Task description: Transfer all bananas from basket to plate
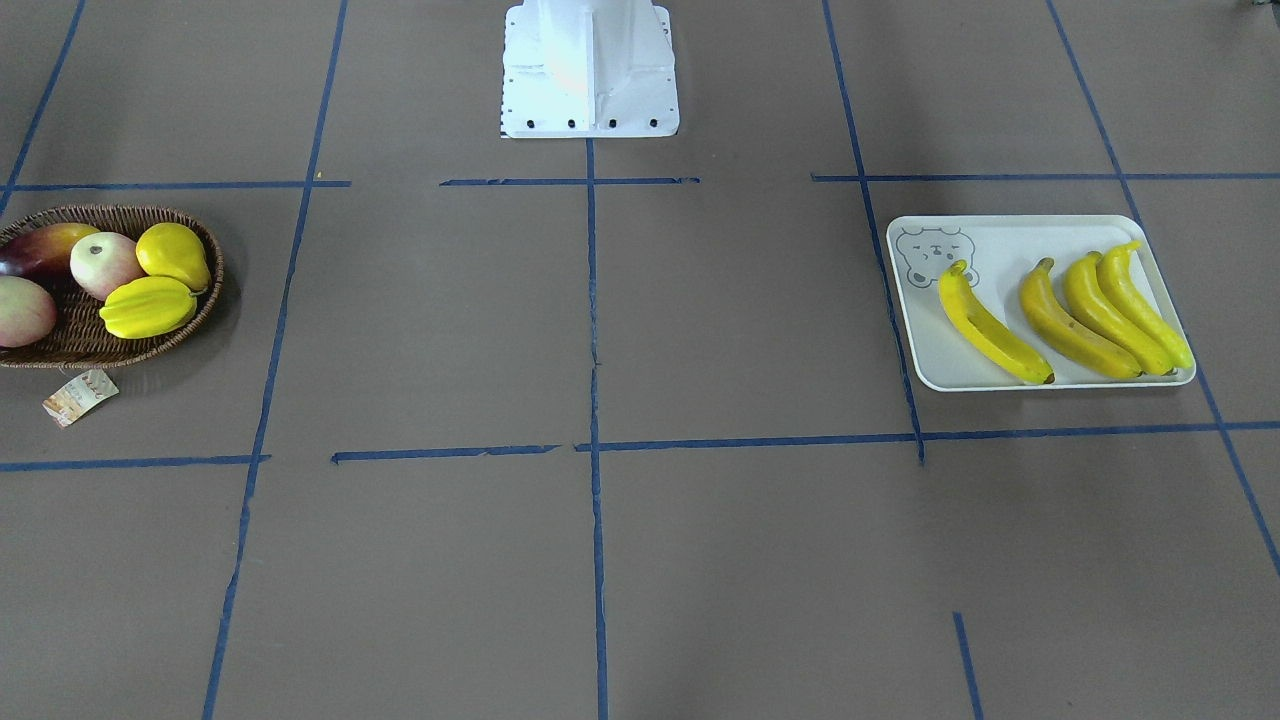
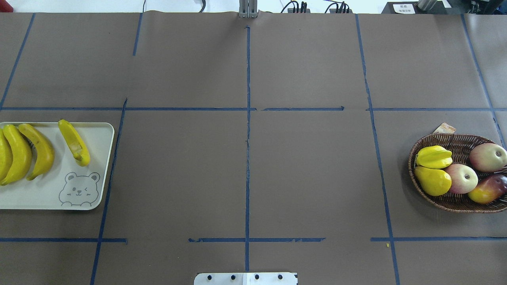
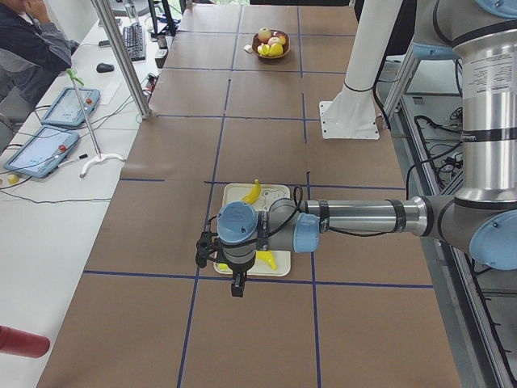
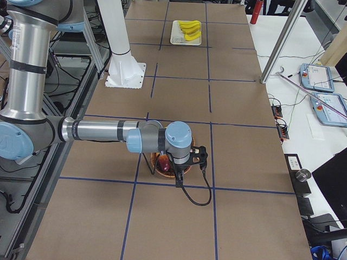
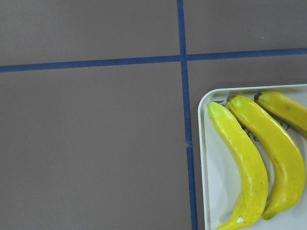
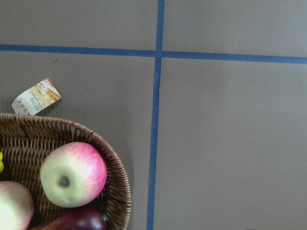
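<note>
All four bananas (image 1: pixel 1065 315) lie on the plate (image 2: pixel 47 194) at 9 o'clock of the overhead view, the basket (image 2: pixel 413 158) at 3 o'clock holds only other fruit (image 2: pixel 461 178) (left gripper (image 3: pixel 234 275) and right gripper (image 4: pixel 176 176): clenched or released, I cannot tell), so I judge that only the retreat remains.

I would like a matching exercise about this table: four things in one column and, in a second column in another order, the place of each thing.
Column A
1. bananas
2. starfruit
3. paper tag
4. bear-face print

Column B
a. on the table, beside the basket
b. lying side by side on the plate
c. inside the basket
d. printed at one corner of the plate

Right pairs: 1-b, 2-c, 3-a, 4-d.
</note>
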